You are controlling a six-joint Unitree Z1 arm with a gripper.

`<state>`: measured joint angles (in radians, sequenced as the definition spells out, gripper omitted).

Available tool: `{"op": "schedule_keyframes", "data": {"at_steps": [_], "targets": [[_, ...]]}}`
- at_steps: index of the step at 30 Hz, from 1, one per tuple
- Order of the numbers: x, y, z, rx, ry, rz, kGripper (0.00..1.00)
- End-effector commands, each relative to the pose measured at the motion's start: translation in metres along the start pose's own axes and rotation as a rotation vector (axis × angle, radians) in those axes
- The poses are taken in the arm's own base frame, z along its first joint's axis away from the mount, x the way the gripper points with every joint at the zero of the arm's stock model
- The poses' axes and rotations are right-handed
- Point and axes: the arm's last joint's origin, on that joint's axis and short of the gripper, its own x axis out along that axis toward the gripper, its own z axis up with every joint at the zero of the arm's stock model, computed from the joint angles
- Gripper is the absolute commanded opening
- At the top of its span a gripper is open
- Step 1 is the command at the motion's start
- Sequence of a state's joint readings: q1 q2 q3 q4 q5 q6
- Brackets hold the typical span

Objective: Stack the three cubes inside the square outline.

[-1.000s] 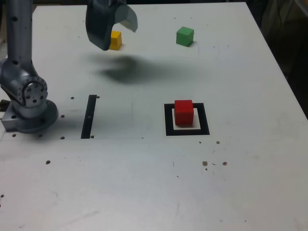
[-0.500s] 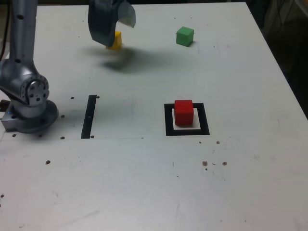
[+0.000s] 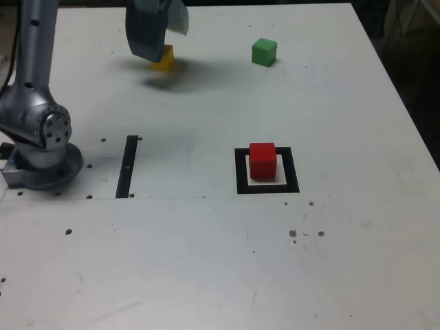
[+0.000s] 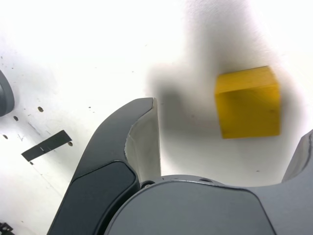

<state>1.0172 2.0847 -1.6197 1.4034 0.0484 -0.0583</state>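
Gripper: the gripper [image 3: 159, 34] hangs over the far part of the table, at the exterior view's upper left, with its jaws spread wide apart and nothing clamped between them. In the wrist view the gripper [image 4: 230, 132] shows 1 dark finger [image 4: 127, 142] to one side of the yellow cube and the edge of the other finger on the far side of it.

Yellow cube: the yellow cube [image 3: 163, 59] sits on the table directly under the gripper, partly hidden by it in the exterior view. In the wrist view the yellow cube [image 4: 248, 102] lies in the gap between the 2 fingers, touching neither.

Red cube: the red cube [image 3: 262, 160] stands upright inside the square outline [image 3: 268, 185], on its pale centre.

Green cube: the green cube [image 3: 264, 51] rests alone on the far part of the table, to the exterior view's right of the yellow cube and well apart from it.

Black strip: a narrow black strip [image 3: 127, 167] lies flat near the arm base [image 3: 41, 148], at the exterior view's left of the outline; it also shows in the wrist view [image 4: 46, 145].

Table: the white table [image 3: 220, 261] carries a few small dark specks.
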Motion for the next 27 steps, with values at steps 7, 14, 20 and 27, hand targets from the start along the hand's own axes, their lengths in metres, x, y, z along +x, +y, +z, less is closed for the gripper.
{"op": "schedule_keyframes", "data": {"at_steps": [7,14,20,27], "targets": [[0.008,0.009,0.012,-0.025,0.026,-0.009,1.00],[0.013,0.017,0.021,-0.045,0.036,-0.020,0.99],[0.016,0.021,0.030,-0.056,0.034,-0.026,0.99],[0.021,0.024,0.040,-0.058,0.041,-0.028,0.99]]}}
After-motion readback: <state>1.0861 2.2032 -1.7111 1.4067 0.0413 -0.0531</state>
